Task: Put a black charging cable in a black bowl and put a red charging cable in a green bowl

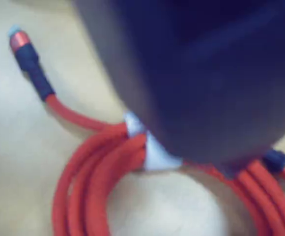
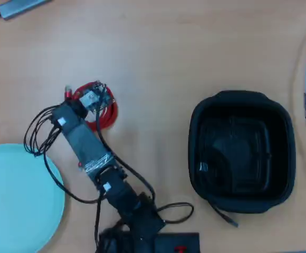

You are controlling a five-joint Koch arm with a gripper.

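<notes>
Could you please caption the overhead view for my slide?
Arm's gripper over coiled bright red cable, between pale mint-green dish and black squarish bowl.

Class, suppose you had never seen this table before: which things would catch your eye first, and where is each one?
Probably the red charging cable, a bright coil bound with a white tie, lying on the table left of centre in the overhead view, with the gripper right over it. Next, the big black bowl at right, with a dark cable inside, and the green bowl at the lower left edge.

Arm (image 2: 89,153) over red cable (image 2: 108,113)
Green bowl (image 2: 16,197) at left; black bowl (image 2: 241,153) at right holds the black cable (image 2: 219,174).
</notes>
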